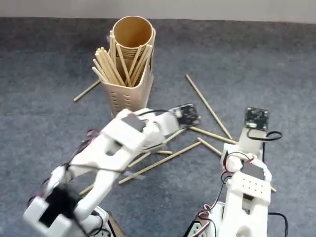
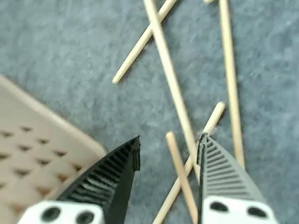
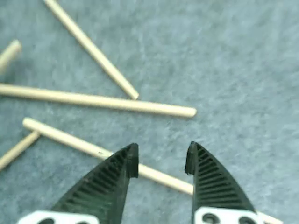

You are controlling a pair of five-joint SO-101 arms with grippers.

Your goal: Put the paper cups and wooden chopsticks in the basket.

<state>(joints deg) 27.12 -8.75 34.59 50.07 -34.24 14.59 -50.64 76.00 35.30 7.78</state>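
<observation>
A beige slotted basket [image 1: 127, 96] stands at the back middle, holding stacked paper cups [image 1: 132, 32] and a bundle of wooden chopsticks [image 1: 111, 64]. Loose chopsticks [image 1: 160, 163] lie scattered on the carpet in front of it. My left gripper [image 2: 169, 140] is open just above the carpet beside the basket wall [image 2: 32, 144], with a chopstick [image 2: 180, 172] between its fingers and a longer one [image 2: 170, 79] crossing there. My right gripper [image 3: 162, 147] is open low over another chopstick [image 3: 70, 140], with two more [image 3: 93, 100] just beyond it.
Grey carpet covers the table. One chopstick [image 1: 86, 91] lies left of the basket and a long one [image 1: 207, 106] to its right. The left arm [image 1: 113, 148] stretches over the middle pile, and the right arm [image 1: 249, 177] stands at the front right.
</observation>
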